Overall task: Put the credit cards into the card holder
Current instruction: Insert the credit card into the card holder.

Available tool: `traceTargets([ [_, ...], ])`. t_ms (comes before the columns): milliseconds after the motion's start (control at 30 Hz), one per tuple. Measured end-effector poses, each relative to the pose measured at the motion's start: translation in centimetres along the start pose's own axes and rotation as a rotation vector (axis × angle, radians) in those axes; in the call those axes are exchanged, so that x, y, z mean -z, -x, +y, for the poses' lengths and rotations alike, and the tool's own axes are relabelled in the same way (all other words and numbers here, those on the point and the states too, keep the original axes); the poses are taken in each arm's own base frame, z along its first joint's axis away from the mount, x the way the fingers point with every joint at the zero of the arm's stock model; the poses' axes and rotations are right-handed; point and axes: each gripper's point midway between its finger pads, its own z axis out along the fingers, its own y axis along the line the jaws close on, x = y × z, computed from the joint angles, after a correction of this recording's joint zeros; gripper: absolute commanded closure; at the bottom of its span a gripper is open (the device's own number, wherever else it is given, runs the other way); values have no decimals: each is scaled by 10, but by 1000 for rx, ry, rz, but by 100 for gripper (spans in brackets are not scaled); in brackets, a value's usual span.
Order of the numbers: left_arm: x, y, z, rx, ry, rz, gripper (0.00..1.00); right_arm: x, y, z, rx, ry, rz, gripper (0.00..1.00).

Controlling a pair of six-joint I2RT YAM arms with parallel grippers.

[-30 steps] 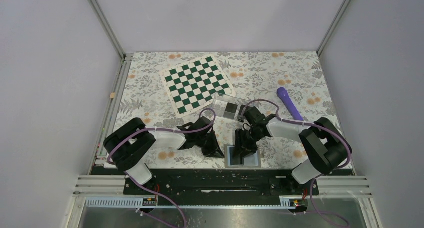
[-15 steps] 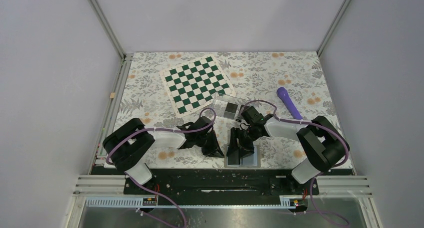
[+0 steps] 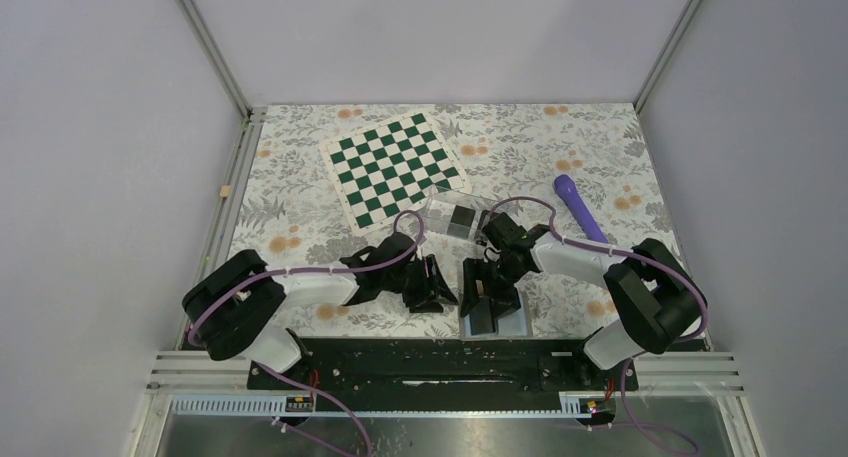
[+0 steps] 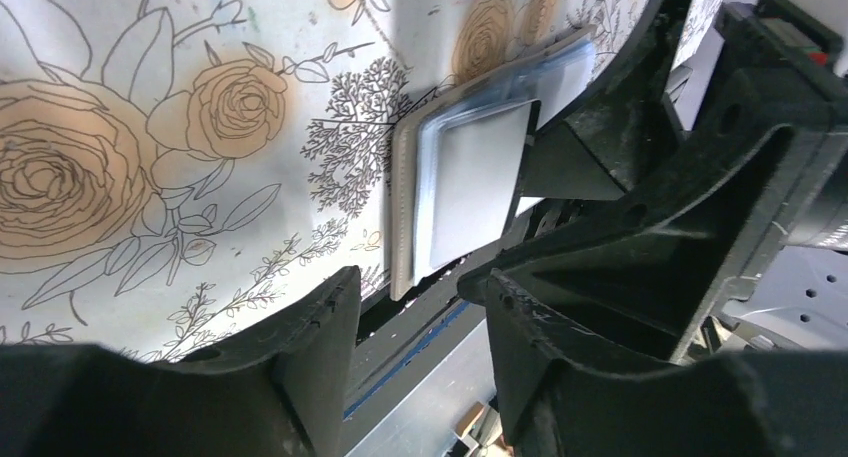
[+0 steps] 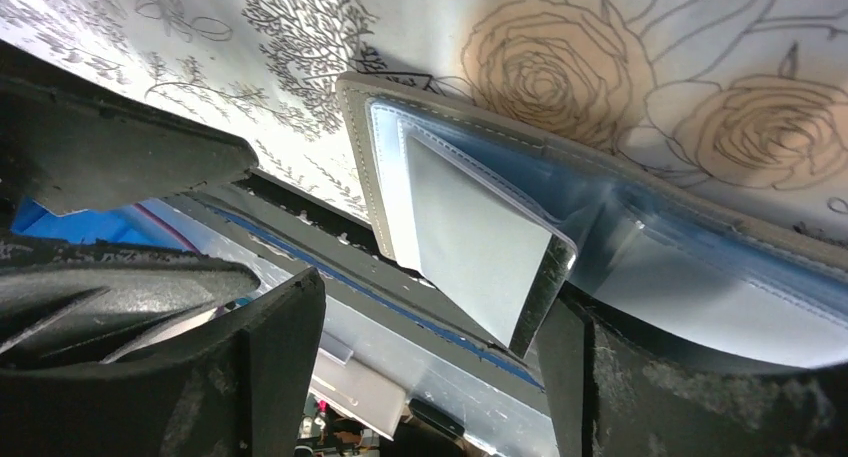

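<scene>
While hovering above taupe wallet (image 3: 512,322) | straddling credit card (image 5: 480,247) with right gripper (image 5: 435,312) wide, unclamped | holding left gripper (image 4: 410,282) half-open, empty

Left tool (image 4: 410,285) parted, empty; wallet (image 4: 403,217) beyond.

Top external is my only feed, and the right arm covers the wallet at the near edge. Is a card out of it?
Observer: No. The right wrist view shows a thin pale rectangular credit card lying against the light-blue inside of the open taupe folding wallet.
Operator: Right jaws on it?
Observer: No. The right gripper has its jaws wide apart, not closed on the card.
Operator: Left?
Observer: In the left wrist view the left gripper faces the wallet with its jaws apart and nothing gripped.
</scene>
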Motion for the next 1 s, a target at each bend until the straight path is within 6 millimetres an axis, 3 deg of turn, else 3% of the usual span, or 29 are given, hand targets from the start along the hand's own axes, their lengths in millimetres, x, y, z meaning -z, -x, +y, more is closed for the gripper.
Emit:
traceTargets([
  [500,-18,-8,4,69,-29,72,47,24,2,-18,56,-169,-29,16],
  [600,-19,-8,2,70,-40,74,48,26,2,-26,63,-208,-29,21],
  [767,-21,-8,1,78,-49,79,51,25,0,-33,66,-238,-17,40],
  [1000,-27,-8,3,98,-53,93,49,4,-3,-32,35,-194,45,53],
])
